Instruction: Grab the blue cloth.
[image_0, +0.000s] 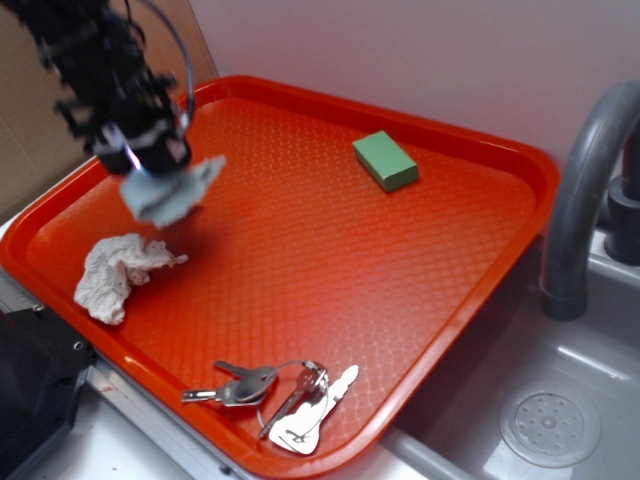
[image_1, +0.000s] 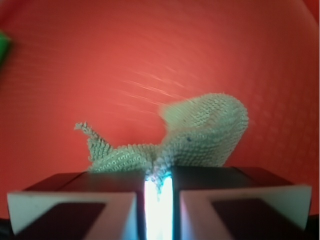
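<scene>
The blue cloth (image_0: 172, 193) is a pale grey-blue woven rag, and it hangs in the air above the left part of the orange tray (image_0: 300, 250). My gripper (image_0: 148, 165) is shut on its upper edge, with the black arm reaching in from the top left corner. In the wrist view the cloth (image_1: 195, 137) bunches out beyond the jaws, which pinch a fold of it, and my gripper (image_1: 159, 176) shows only a thin bright gap between the fingers. The cloth's shadow lies on the tray below it.
A crumpled whitish-pink paper wad (image_0: 118, 273) lies on the tray just below the cloth. A green sponge block (image_0: 386, 160) sits near the tray's far edge. A bunch of keys (image_0: 280, 392) lies near the front rim. A grey tap (image_0: 590, 190) and sink (image_0: 550, 425) stand at the right.
</scene>
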